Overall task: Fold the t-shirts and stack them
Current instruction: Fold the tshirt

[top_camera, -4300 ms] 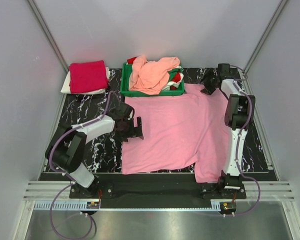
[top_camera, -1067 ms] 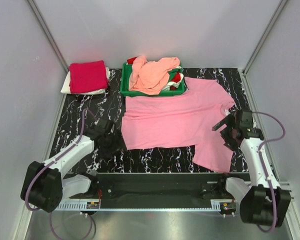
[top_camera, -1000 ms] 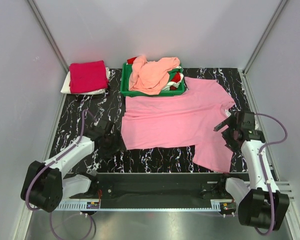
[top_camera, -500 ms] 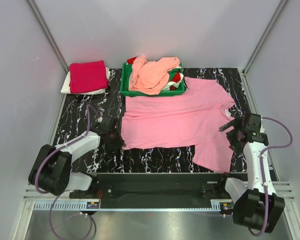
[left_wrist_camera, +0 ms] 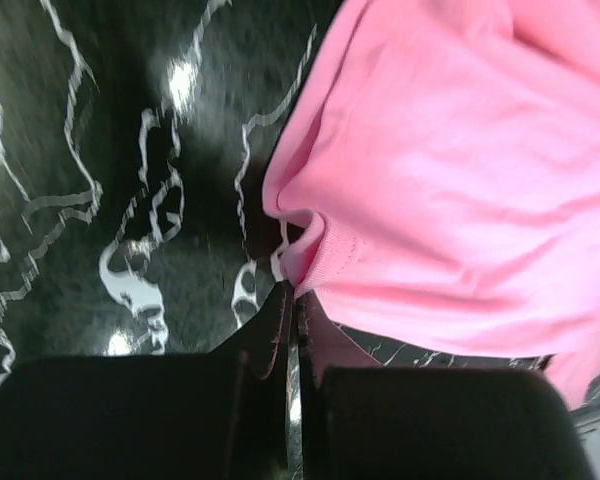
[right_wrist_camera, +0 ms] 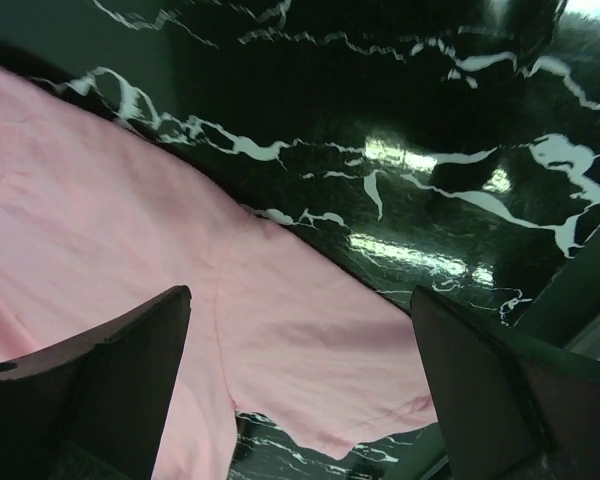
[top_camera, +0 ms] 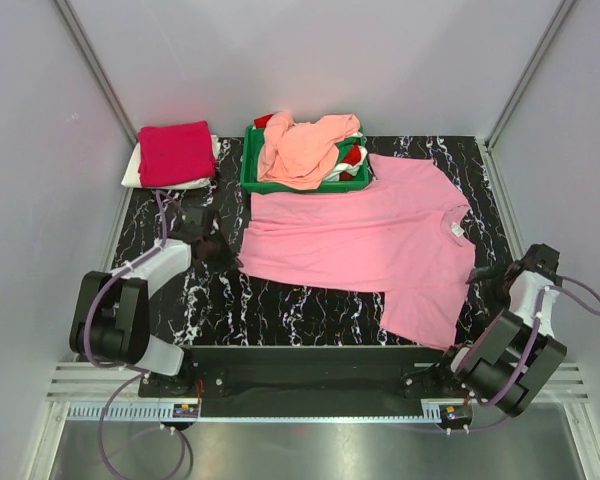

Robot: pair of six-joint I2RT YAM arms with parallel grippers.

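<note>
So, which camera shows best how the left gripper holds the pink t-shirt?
The left wrist view: the left gripper is shut on the edge of the pink t-shirt. The top view shows the pinch small and dark; the right wrist view shows only a sleeve and part of the body.

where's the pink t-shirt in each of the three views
Top external: pink t-shirt spread across centre and right, just in front of the green tray.
Left wrist: it fills the upper right, its edge pinched by the left gripper.
Right wrist: it covers the left side and lower middle.
Shared landmark: the black marble tabletop with white veins.
</note>
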